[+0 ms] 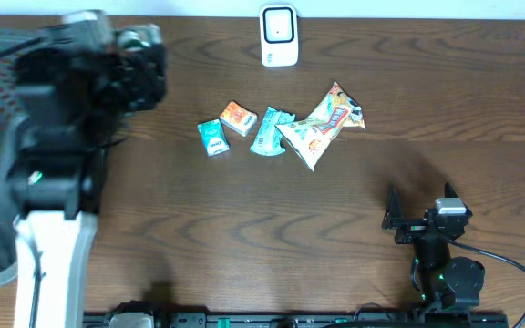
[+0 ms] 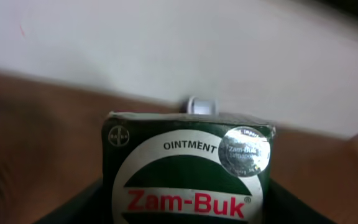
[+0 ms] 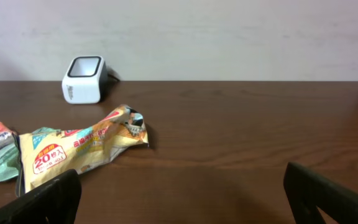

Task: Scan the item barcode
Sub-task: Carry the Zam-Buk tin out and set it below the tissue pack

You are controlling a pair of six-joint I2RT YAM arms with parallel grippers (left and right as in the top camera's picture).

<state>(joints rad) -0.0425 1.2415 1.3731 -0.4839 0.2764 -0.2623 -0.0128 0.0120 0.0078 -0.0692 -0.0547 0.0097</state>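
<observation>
My left gripper (image 2: 185, 214) is shut on a dark green Zam-Buk ointment box (image 2: 188, 168), its front label filling the left wrist view. Over the box's top edge peeks the white barcode scanner (image 2: 201, 105), with the wall behind it. Seen from overhead, the left arm is lifted high at the far left, and its gripper (image 1: 139, 55) is a dark blur. The scanner (image 1: 279, 36) stands at the table's back centre. My right gripper (image 1: 419, 205) rests low at the front right, open and holding nothing (image 3: 185, 199).
A small heap lies mid-table: a yellow snack packet (image 1: 322, 123), a teal packet (image 1: 268, 132), an orange box (image 1: 238, 117) and a teal box (image 1: 212, 138). The yellow packet (image 3: 79, 149) lies between my right gripper and the scanner (image 3: 84, 79). A cable (image 1: 518, 273) trails at the right.
</observation>
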